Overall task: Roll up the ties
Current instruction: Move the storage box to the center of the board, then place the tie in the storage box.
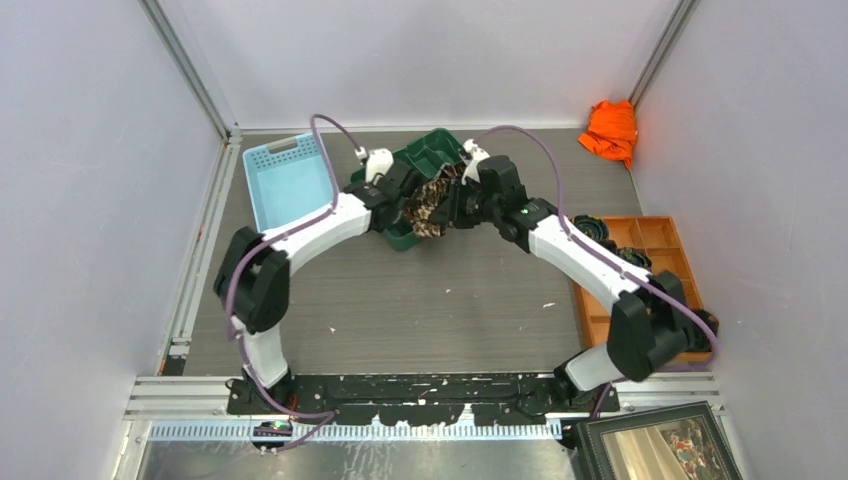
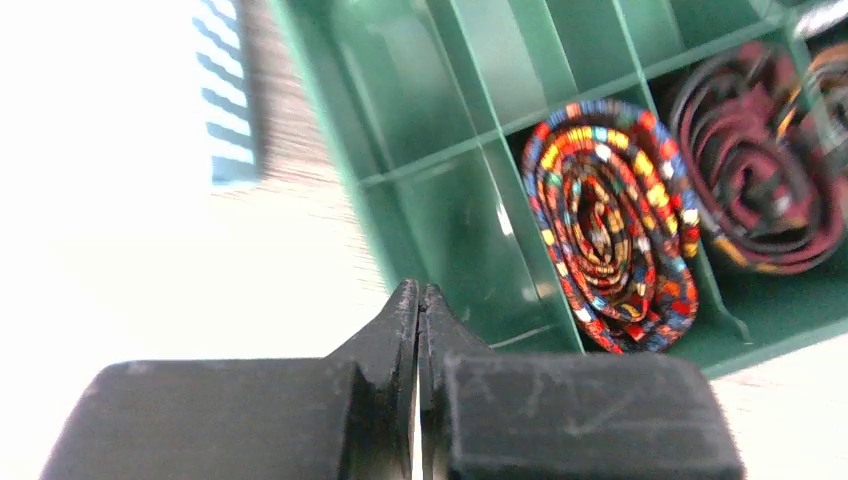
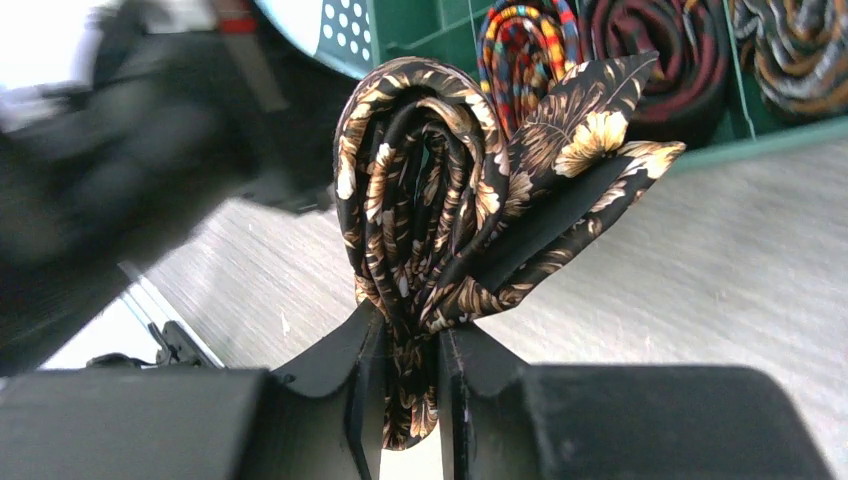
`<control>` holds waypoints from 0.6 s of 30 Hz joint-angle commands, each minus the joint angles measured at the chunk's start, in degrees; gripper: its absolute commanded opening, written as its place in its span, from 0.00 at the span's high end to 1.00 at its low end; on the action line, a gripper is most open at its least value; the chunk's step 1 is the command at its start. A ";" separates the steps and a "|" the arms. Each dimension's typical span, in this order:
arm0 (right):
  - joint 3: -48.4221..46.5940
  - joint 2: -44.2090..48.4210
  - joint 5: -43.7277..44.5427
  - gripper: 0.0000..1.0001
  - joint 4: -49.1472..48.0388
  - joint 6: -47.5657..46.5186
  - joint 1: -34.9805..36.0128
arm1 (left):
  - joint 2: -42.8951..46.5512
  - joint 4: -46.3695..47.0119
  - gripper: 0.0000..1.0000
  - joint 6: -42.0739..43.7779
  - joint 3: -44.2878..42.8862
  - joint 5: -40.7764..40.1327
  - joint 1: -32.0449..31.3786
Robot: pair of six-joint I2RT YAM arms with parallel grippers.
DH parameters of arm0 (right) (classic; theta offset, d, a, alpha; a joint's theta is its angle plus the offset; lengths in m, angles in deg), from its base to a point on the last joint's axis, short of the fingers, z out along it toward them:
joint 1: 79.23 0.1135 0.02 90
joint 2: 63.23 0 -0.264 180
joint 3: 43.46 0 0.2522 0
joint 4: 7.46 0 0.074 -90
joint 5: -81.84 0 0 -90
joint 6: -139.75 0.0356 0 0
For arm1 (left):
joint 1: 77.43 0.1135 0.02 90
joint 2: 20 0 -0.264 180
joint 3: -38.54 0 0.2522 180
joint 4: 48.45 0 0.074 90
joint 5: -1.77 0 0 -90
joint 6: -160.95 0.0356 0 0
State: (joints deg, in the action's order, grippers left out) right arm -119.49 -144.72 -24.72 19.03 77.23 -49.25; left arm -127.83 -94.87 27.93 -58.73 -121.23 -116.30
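floral tie [image 3: 430, 200]: black with tan blooms, wound into a loose upright coil, held above the table [image 1: 450, 300] at the near edge of the green bin [image 2: 430, 170]; wide pointed end fans out to the right in the right wrist view.
right gripper [image 3: 410, 345]: fingers narrow, clamped on the lower folds of the floral tie.
left gripper [image 2: 420, 305]: fingers pressed together with nothing between them; hangs over the near left part of the green bin, just left of the floral tie from above.
stored coils: multicoloured coil [image 2: 610, 220] stands in one compartment of the green bin, dark red coil [image 2: 760, 170] in the next to its right, grey-and-orange coil [image 3: 790, 50] further right again.
green bin: divided into compartments, at the far middle of the table.
blue basket [image 1: 285, 180]: just left of the green bin.
orange tray [image 1: 655, 235]: at the right edge of the table, with dark coils [image 1: 592, 226] at its far left corner.
orange cloth [image 1: 610, 130]: bunched in the far right corner.
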 commanded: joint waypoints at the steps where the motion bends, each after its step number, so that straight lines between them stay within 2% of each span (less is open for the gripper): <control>1: -6.47 -7.20 -2.45 0.99 -5.99 -0.51 -0.19 | 12.56 -9.30 1.00 -4.62 -5.34 -15.55 0.44; 4: -9.58 -12.18 -4.37 0.99 -8.40 -0.49 -0.14 | 17.99 -13.65 1.00 -6.07 -4.98 -18.96 0.46; 10: -15.70 -21.20 -6.76 0.99 -11.01 -2.27 0.16 | 29.68 -10.03 1.00 -4.44 5.75 -19.68 0.42; 14: -19.99 -25.98 -6.78 0.99 -7.88 -4.47 1.04 | 34.83 -8.93 1.00 -3.17 9.89 -21.07 0.51; 18: -24.51 -29.72 -5.98 0.99 -2.82 -8.32 2.75 | 35.93 -9.64 1.00 -2.67 11.01 -21.84 0.53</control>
State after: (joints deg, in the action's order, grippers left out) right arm -138.15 -172.89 -30.12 14.18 73.95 -48.49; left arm -93.69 -104.66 24.91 -48.15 -139.50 -115.99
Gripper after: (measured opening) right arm 0.256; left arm 0.004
